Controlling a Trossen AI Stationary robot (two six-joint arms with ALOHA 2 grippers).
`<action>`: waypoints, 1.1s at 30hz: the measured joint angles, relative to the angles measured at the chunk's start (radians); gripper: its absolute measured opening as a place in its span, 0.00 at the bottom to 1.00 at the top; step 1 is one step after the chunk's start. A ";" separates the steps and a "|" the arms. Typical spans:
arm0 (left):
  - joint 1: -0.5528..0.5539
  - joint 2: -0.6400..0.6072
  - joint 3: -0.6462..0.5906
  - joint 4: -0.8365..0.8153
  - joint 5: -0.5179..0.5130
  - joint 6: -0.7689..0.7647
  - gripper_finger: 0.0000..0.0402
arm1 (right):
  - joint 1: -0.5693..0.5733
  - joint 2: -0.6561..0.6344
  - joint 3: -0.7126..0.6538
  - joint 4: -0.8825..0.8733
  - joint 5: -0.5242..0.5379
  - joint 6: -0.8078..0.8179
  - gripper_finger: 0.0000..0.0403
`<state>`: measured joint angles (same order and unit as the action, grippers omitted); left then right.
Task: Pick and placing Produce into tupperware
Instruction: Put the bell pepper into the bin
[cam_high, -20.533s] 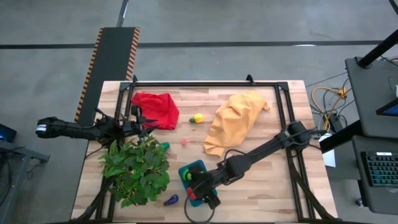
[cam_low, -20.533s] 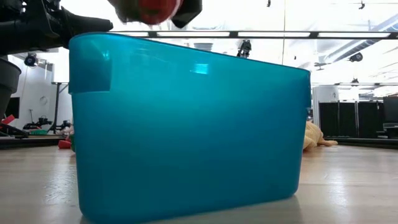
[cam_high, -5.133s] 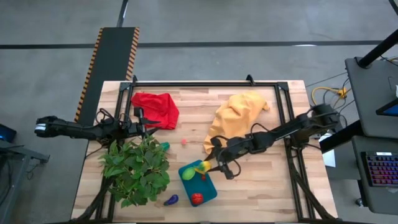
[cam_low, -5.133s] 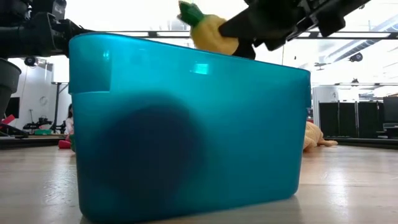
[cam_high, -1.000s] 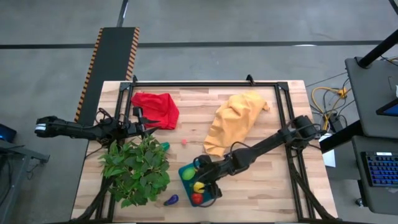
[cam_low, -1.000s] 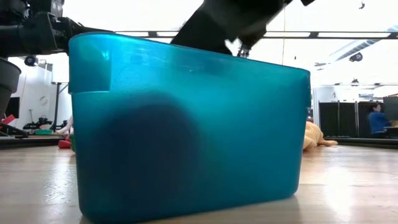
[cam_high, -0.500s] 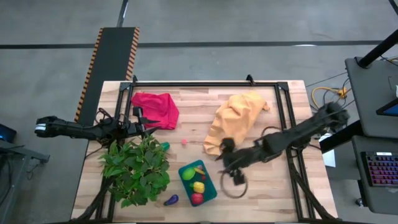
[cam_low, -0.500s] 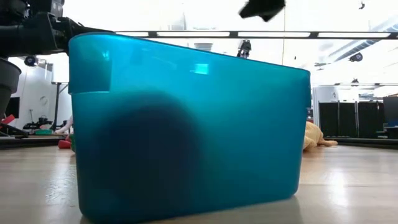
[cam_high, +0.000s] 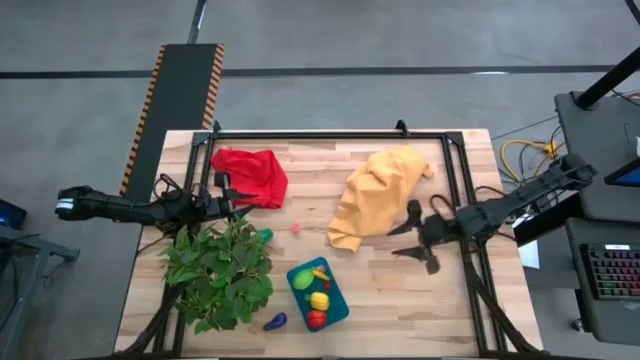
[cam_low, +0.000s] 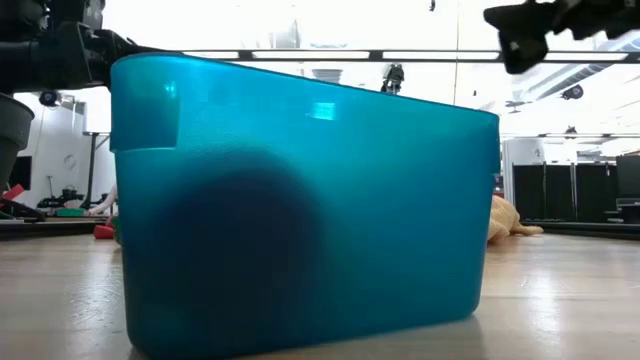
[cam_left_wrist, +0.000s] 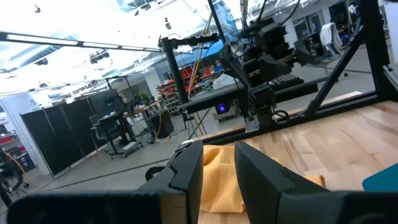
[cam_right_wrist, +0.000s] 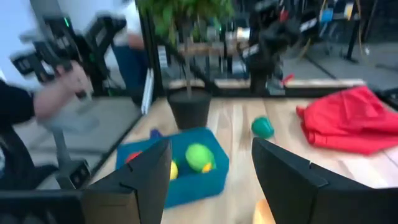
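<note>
The teal tupperware (cam_high: 341, 306) stands near the table's front edge and fills the low view (cam_low: 300, 200). In it lie a green (cam_high: 303, 279), a yellow (cam_high: 320, 299) and a red piece of produce (cam_high: 317, 319). A purple piece (cam_high: 275, 321), a small pink one (cam_high: 296, 228) and a green one (cam_high: 264, 236) lie on the table. My right gripper (cam_high: 403, 240) hangs open to the right of the tupperware, pointing left, with nothing between its fingers (cam_right_wrist: 211, 180). My left gripper (cam_high: 238, 204) waits open by the red cloth, holding nothing (cam_left_wrist: 217, 171).
A big leafy plant (cam_high: 220, 275) stands left of the tupperware. A red cloth (cam_high: 252, 175) lies at the far left and a yellow-orange cloth (cam_high: 380, 195) at the far middle. A black frame (cam_high: 330, 134) rims the table. A person's arm (cam_right_wrist: 37, 99) shows beyond the table.
My right gripper has drawn out of the tupperware, up and toward the table's right edge, and has tipped from pointing down to pointing level. The yellow piece stays in the tupperware beside the green and red ones.
</note>
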<state>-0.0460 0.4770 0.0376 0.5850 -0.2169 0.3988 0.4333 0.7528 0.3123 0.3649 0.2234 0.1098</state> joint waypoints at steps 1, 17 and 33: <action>0.000 0.000 0.000 0.000 0.000 0.000 0.19 | 0.000 -0.031 -0.018 0.014 0.004 0.012 0.53; 0.000 -0.001 0.002 0.166 -0.003 0.148 0.19 | 0.000 -0.111 -0.006 0.014 0.015 -0.170 0.53; 0.001 0.024 0.033 0.239 -0.156 0.007 0.19 | 0.000 -0.009 0.077 0.006 0.015 -0.295 0.53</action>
<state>-0.0449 0.5014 0.0710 0.8244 -0.3726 0.4055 0.4335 0.7436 0.3889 0.3714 0.2387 -0.1849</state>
